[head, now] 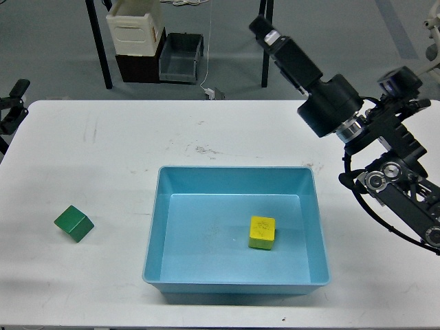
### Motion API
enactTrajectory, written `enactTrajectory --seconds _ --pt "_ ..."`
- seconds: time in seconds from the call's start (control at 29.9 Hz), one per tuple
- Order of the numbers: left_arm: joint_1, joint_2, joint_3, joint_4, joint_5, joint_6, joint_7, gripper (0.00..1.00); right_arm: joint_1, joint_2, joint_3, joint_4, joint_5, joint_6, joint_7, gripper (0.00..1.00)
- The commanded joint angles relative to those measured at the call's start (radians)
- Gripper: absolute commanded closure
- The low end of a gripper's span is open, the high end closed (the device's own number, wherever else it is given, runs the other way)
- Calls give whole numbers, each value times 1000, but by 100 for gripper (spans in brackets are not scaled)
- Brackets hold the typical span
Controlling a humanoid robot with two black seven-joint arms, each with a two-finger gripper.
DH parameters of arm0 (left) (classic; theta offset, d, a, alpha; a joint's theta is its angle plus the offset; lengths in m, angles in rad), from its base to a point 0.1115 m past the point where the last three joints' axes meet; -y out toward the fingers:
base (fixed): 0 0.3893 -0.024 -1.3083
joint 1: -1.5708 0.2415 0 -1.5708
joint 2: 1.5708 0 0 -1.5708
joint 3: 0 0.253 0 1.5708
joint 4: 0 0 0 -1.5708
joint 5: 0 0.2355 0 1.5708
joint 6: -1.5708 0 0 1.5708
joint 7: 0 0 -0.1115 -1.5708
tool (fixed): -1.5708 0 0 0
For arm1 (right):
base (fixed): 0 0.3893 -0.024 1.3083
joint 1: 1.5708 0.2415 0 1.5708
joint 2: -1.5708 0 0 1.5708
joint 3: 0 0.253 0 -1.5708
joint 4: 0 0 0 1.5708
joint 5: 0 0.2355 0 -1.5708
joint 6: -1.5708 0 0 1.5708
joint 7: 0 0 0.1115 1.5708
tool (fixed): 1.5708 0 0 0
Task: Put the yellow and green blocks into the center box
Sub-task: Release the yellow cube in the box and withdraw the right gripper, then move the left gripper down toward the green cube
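The yellow block [262, 232] lies inside the light blue center box [234, 169], right of its middle, with a faint mark on its top face. The dark green block [73, 223] lies on the white table, well left of the box. My right arm comes in from the right and reaches up and back. Its gripper [264, 30] is high above the table's far edge, away from both blocks, dark and seen from the side. Only a dark part of my left gripper [12, 104] shows at the left edge, above and far from the green block.
On the floor beyond the table stand a white crate [135, 27] on a dark box and a small dark grey bin [181, 58]. Two black legs [100, 48] stand behind the table. My right arm's joints and cables [395, 185] hang over the table's right side.
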Motion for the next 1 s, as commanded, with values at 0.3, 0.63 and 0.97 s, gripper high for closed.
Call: enactTrajectory --seconds 0.3,0.63,0.97 --pt "-38 55 10 -105 819 -13 -149 2 -470 67 453 141 263 82 -28 2" --pt "-332 147 322 -109 1196 -217 -149 1 -671 -45 523 138 603 157 -81 2" --pt "-599 221 710 -177 1306 -275 -149 1 -732 -45 534 138 609 151 -72 2"
